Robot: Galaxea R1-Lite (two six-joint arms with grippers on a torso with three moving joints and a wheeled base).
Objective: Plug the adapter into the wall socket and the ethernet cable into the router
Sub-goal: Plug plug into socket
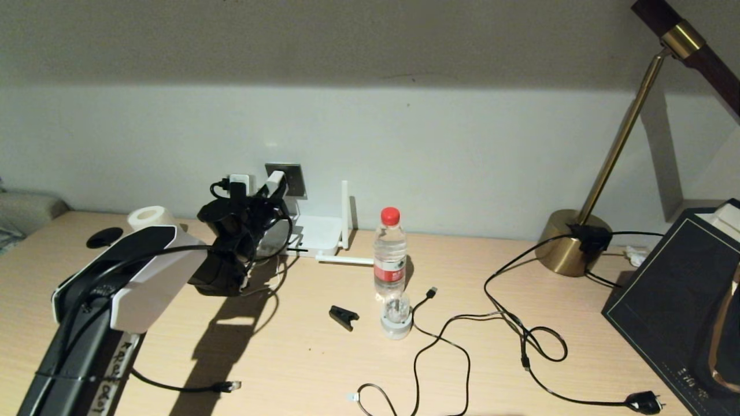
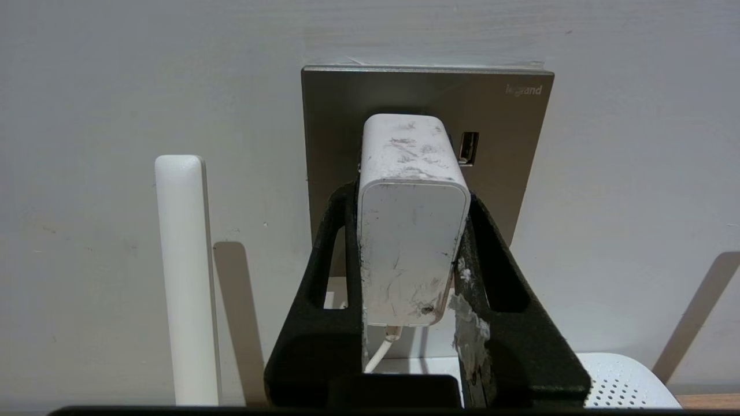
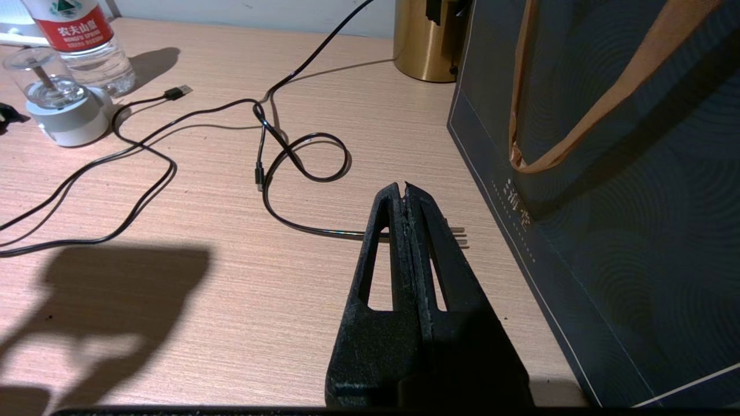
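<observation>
My left gripper (image 2: 411, 197) is shut on the white adapter (image 2: 413, 242), one black finger on each side. The adapter's far end is against the grey wall socket (image 2: 497, 115), and its thin white cord hangs below. In the head view the adapter (image 1: 276, 181) sits at the wall socket (image 1: 294, 179). The white router (image 1: 317, 236) lies just below, with one antenna (image 1: 345, 212) upright. The ethernet cable (image 1: 173, 387) lies at the desk's front left, its clear-tipped plug (image 1: 232, 384) free. My right gripper (image 3: 403, 189) is shut and empty above the desk.
A water bottle (image 1: 389, 254), a small domed device (image 1: 396, 319) and a black clip (image 1: 343, 316) stand mid-desk. A black USB cable (image 1: 430, 292) and the lamp cord with its black plug (image 1: 644, 401) loop to the right. A brass lamp base (image 1: 572, 245) and dark bag (image 1: 670, 300) fill the right.
</observation>
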